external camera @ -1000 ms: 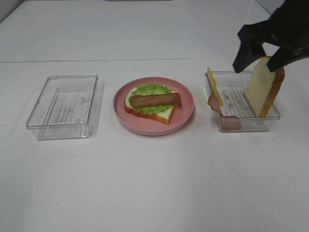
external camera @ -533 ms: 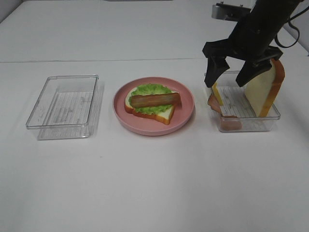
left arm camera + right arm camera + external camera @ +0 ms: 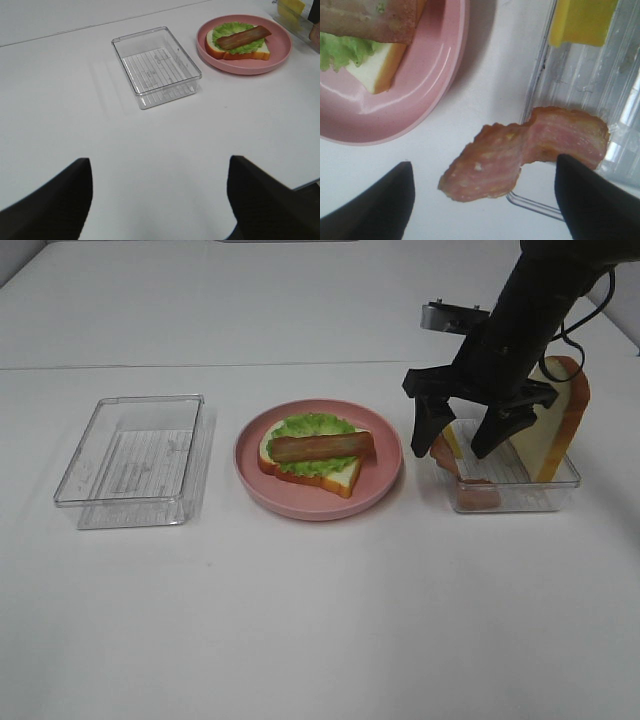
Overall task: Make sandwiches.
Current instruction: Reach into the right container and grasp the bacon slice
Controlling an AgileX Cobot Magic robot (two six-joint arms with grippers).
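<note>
A bread slice with lettuce (image 3: 312, 427) and a bacon strip (image 3: 322, 447) lies on the pink plate (image 3: 318, 504); it also shows in the left wrist view (image 3: 239, 41). My right gripper (image 3: 456, 442) is open and low over the left end of the right tray (image 3: 520, 502), straddling the yellow cheese (image 3: 582, 20) and the pink ham (image 3: 520, 155). The ham hangs over the tray's wall. A second bread slice (image 3: 552, 425) stands upright in that tray. My left gripper (image 3: 160, 210) is open and empty, out of the exterior view.
An empty clear tray (image 3: 135, 455) stands left of the plate and also shows in the left wrist view (image 3: 156, 67). The plate rim (image 3: 420, 75) lies close beside the right tray's wall (image 3: 535, 90). The white table has a seam line at the back.
My right gripper has moved left and down, from above the upright bread slice to the cheese and ham at the tray's left end. It stays open.
</note>
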